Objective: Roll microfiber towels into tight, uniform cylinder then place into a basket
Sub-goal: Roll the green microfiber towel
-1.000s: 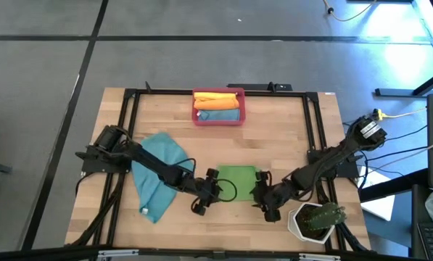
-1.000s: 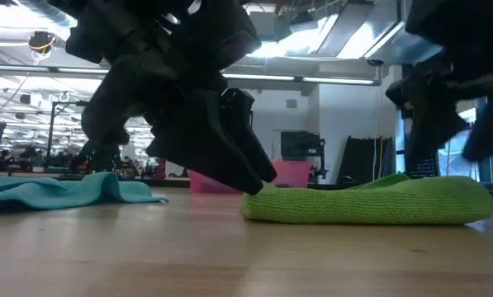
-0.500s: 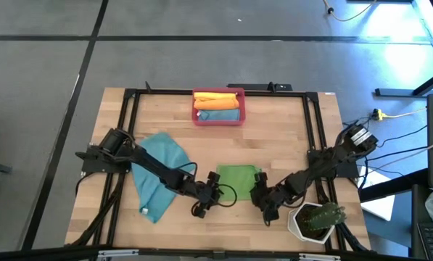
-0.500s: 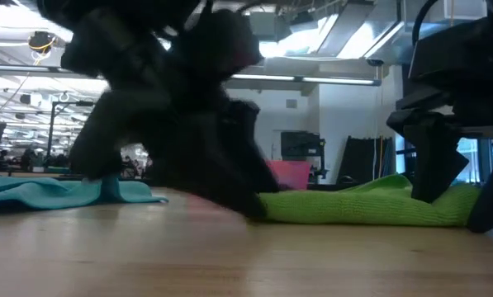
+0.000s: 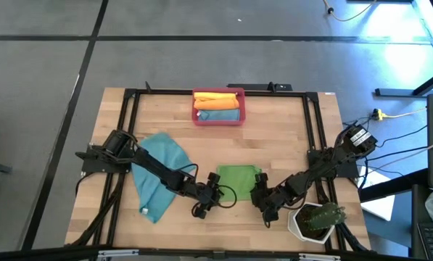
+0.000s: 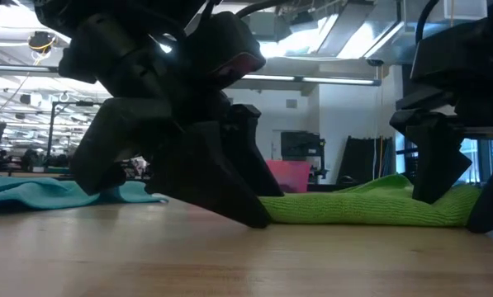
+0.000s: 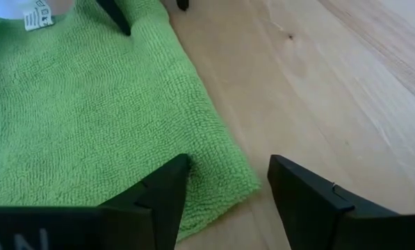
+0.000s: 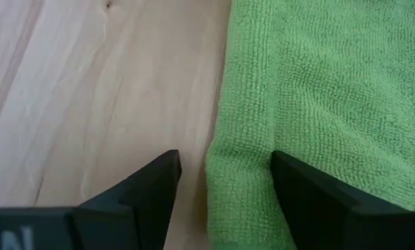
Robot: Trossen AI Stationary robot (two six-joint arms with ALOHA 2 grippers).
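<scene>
The green towel [image 5: 238,180] lies flat on the wooden table [image 5: 274,138], near its front. My left gripper [image 7: 228,160] is open, slanting down astride the towel's near left corner [image 7: 236,182]. My right gripper [image 8: 225,155] is open astride the near right corner [image 8: 236,182]. The red-pink basket [image 5: 218,120] at the far edge holds a rolled orange towel [image 5: 217,97] and a rolled teal one [image 5: 220,114]. Another teal towel [image 5: 157,170] lies spread under the left arm. My left gripper comes slanting down from the table's left, one finger [image 7: 164,194] over the green cloth beside the corner, the other [image 7: 301,198] over bare wood; I cannot tell whether either touches the towel. My right gripper comes slanting down from the right, one finger [image 8: 301,191] over the cloth, the other [image 8: 151,184] over bare wood; I cannot tell whether it touches.
A white hexagonal pot with a green plant [image 5: 315,220] stands at the near right corner, close in front of my right arm. A black frame [image 5: 129,130] runs along the table's left, far and right sides. Bare wood lies between the green towel and the basket.
Both grippers have sunk toward the table at the green towel's near corners and stayed open. The right one has tipped more steeply downward. In the low view the towel's right end lies lower and flatter than before.
</scene>
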